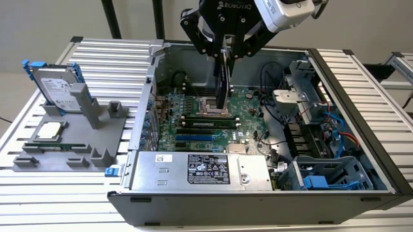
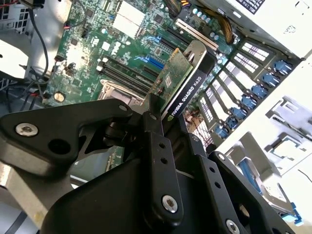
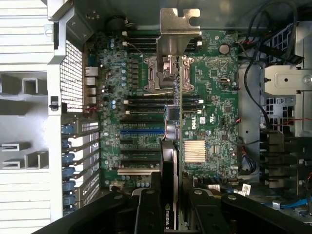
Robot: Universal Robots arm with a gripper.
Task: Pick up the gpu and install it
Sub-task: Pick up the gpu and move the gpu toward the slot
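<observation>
Black robot gripper (image 1: pixel 226 54) is clamped tight on the flat green gpu card (image 1: pixel 223 84), hanging it upright over the green motherboard (image 1: pixel 193 123) inside the open grey computer case (image 1: pixel 258 205).

White print on the edge of the gpu (image 2: pixel 184 90) (printed label (image 1: pixel 206 169) on the power supply (image 1: pixel 154 173))

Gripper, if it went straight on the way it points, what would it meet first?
Probably the motherboard, near the processor socket: the gpu held in the gripper hangs edge-down above it and would touch first. Depth is unclear.
</observation>
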